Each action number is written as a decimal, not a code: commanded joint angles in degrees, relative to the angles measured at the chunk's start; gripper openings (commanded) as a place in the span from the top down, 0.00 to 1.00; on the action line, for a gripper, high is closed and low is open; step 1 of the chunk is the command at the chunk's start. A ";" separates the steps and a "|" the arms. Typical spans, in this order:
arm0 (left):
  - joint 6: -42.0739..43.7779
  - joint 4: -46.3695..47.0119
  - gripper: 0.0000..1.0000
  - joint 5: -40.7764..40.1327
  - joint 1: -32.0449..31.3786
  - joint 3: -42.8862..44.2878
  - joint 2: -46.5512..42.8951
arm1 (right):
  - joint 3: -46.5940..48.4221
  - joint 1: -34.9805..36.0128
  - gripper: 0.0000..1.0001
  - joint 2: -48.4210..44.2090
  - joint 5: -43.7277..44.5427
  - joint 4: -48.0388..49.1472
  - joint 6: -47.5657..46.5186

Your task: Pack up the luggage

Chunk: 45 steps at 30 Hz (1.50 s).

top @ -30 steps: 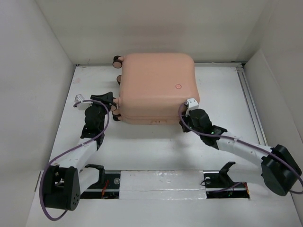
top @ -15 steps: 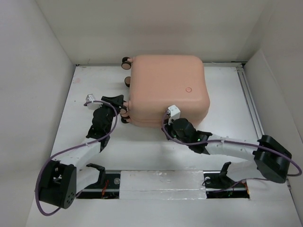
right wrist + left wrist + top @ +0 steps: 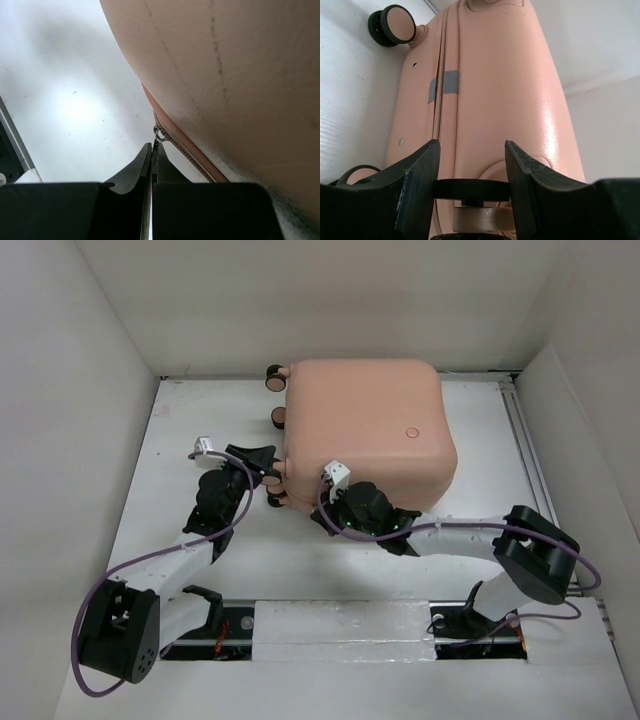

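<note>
The peach-pink luggage [image 3: 365, 425] lies flat and closed at the back middle of the white table, with its round logo [image 3: 411, 433] facing up. My left gripper [image 3: 268, 468] is at its left side. In the left wrist view the fingers [image 3: 420, 180] are shut on a black-rimmed caster wheel [image 3: 472, 189] of the luggage [image 3: 505, 90]. My right gripper [image 3: 322, 512] is at the front edge. In the right wrist view it [image 3: 153, 147] is shut on the metal zipper pull [image 3: 159, 134] on the seam of the shell [image 3: 225, 65].
White walls enclose the table on the left, back and right. A metal rail [image 3: 525, 440] runs along the right side. Another caster wheel [image 3: 395, 24] shows at the luggage's far corner. A grey tape patch [image 3: 445, 85] crosses the seam.
The luggage has slid right and turned slightly. My right gripper has moved left along the front seam with the zipper pull. My left gripper has followed the wheel to the right.
</note>
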 commanded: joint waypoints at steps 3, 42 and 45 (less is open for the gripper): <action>-0.91 4.45 1.00 10.22 -3.87 1.86 -2.22 | 0.24 0.54 1.00 -2.79 -7.18 7.18 2.10; -3.56 12.72 1.00 22.62 -12.30 9.49 7.36 | 10.52 2.55 1.00 16.86 -25.62 28.61 7.26; -1.62 10.34 1.00 24.29 -14.23 11.61 8.68 | 7.90 2.55 1.00 14.89 -24.33 29.24 7.81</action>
